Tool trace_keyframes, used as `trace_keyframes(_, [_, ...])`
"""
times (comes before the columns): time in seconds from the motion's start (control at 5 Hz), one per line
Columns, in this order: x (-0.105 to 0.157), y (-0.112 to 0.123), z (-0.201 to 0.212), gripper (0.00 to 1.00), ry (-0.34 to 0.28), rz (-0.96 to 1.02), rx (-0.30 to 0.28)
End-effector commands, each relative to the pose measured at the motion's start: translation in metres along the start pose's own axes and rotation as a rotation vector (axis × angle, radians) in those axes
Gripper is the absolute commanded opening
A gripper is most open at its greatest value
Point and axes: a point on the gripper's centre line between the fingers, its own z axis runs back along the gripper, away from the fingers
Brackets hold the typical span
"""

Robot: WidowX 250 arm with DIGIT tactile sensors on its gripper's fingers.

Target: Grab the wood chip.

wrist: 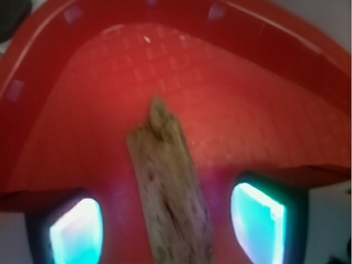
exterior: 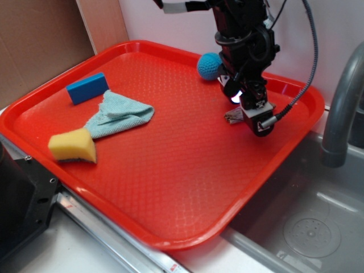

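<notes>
The wood chip (exterior: 232,117) is a rough brown sliver lying on the red tray (exterior: 170,170) near its far right side. My gripper (exterior: 248,114) is lowered right over it and covers most of it in the exterior view. In the wrist view the wood chip (wrist: 168,187) runs lengthwise between my two fingers, the left one (wrist: 77,234) and the right one (wrist: 258,220), with red tray (wrist: 247,110) showing in a gap on each side. The gripper (wrist: 168,234) is open and straddles the chip without touching it.
A blue ball (exterior: 209,66) rests just behind the gripper near the tray's far rim. Toward the left lie a blue block (exterior: 87,88), a teal cloth (exterior: 119,114) and a yellow sponge wedge (exterior: 73,146). A metal sink (exterior: 307,216) and grey faucet (exterior: 341,108) stand to the right.
</notes>
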Motion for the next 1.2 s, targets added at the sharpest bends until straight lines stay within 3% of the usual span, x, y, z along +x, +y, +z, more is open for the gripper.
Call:
trace_keyframes(0.0, [0.011,-0.011,0.008,0.00,0.028,-0.008,0.038])
trace_keyframes(0.4, [0.012,-0.011,0.005,0.00,0.082,0.011,0.043])
trace_keyframes(0.6, [0.010,-0.007,0.027,0.00,0.127,0.078,0.071])
trace_keyframes(0.8, [0.000,-0.004,0.068,0.00,0.146,0.153,0.059])
trace_keyframes(1.0, [-0.018,-0.005,0.105,0.00,0.130,0.219,0.093])
